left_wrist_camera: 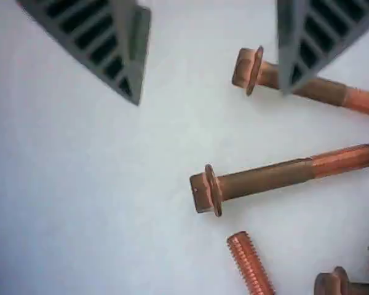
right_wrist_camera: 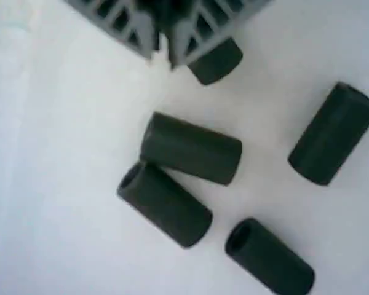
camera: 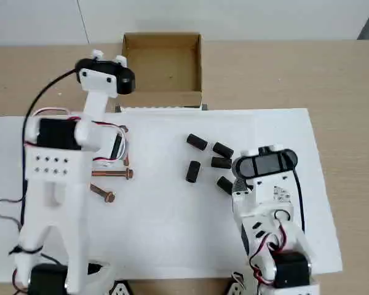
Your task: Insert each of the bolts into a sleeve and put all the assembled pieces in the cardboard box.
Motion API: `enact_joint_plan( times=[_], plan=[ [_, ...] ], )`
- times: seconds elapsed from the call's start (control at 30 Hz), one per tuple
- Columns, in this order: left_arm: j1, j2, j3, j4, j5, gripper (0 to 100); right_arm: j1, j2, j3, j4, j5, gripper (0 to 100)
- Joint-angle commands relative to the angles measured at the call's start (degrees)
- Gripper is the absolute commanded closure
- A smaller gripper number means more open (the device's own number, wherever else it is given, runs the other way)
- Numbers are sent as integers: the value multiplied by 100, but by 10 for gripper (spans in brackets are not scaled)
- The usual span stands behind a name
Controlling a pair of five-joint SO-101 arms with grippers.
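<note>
High view is showing two arms working over a white sheet (camera: 172, 221) on the table (camera: 344, 80). The cardboard box (camera: 162, 97) is sitting at the sheet's far edge with nothing in it. Copper-coloured bolts (camera: 111, 174) are lying loose beside the left arm, and five black sleeves (camera: 193, 171) are lying scattered in front of the right arm.

Left gripper (left_wrist_camera: 210, 95) is hanging over the bolts with its fingers spread wide and nothing between them. One bolt (left_wrist_camera: 313, 89) is lying partly under one finger, with a second bolt (left_wrist_camera: 277, 175) just beside it. Right gripper (right_wrist_camera: 163, 58) is hovering over the sleeves with its fingers drawn together on nothing, the nearest sleeve (right_wrist_camera: 215, 61) lying just beside the tips.

The job appears to be sitting at its opening step, the first pickups, with no bolt yet in a sleeve. The next move is likely calling for the left fingers to drop astride a bolt's shank and close, and for the right fingers to part before straddling a sleeve.

No writing is showing legibly; a small label (camera: 281, 193) on the right arm is proving too small to read.
</note>
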Motion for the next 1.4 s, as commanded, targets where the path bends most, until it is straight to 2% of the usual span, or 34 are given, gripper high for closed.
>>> enact_joint_plan(
  times=[0.0,0.2,0.4,0.6,0.73,0.87,1.03,1.13,1.37],
  plan=[
    [-26,360,-224,149,-44,858,110,971,-941,22,264,995],
    [-26,993,-233,114,9,856,119,3011,-2884,655,299,995],
    [-44,1125,-233,-202,712,855,119,4796,-4308,1754,369,995],
    [-501,1433,-233,-316,1064,855,110,6211,-5090,2299,1310,995],
    [-800,1591,-233,-343,782,855,-31,6826,-5503,2290,1881,995],
    [-941,1705,-233,-343,642,855,-479,7231,-5644,2290,1987,987],
    [-967,1732,-233,-299,642,856,-954,7512,-5635,2457,1996,890],
    [-967,1732,-233,-264,633,856,-1138,7600,-5626,2448,2189,878],
    [-941,1732,-233,-237,633,856,-1182,7969,-5609,2422,2602,877]
  ],
)
